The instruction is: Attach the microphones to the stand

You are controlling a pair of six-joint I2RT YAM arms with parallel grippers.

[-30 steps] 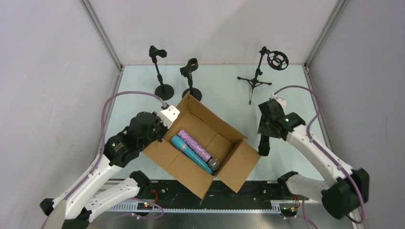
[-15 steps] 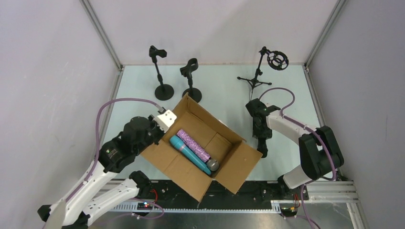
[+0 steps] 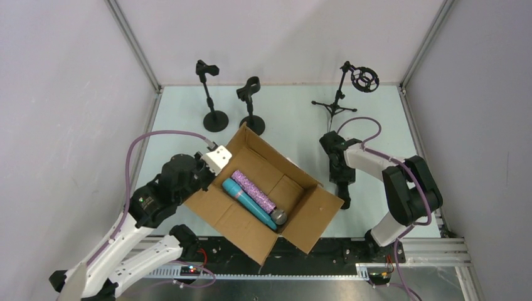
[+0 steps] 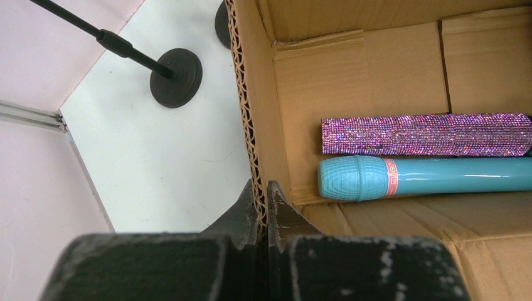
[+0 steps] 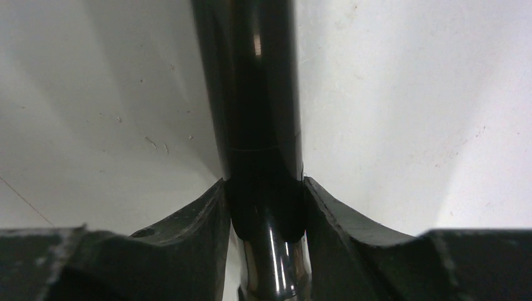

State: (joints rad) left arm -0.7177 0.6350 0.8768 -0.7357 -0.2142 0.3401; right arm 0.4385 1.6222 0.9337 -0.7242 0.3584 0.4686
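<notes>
Left jaws pinch box (image 4: 262, 125), right jaws microphone (image 5: 260, 94)

Left arm (image 3: 116, 233) and right arm (image 3: 369, 160) reach forward, left jaws clamped shut.

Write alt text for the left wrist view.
The left gripper is clamped shut on the wall of an open cardboard box. Inside, a purple glitter microphone and a light blue microphone lie side by side; a round black stand base sits outside.
</notes>
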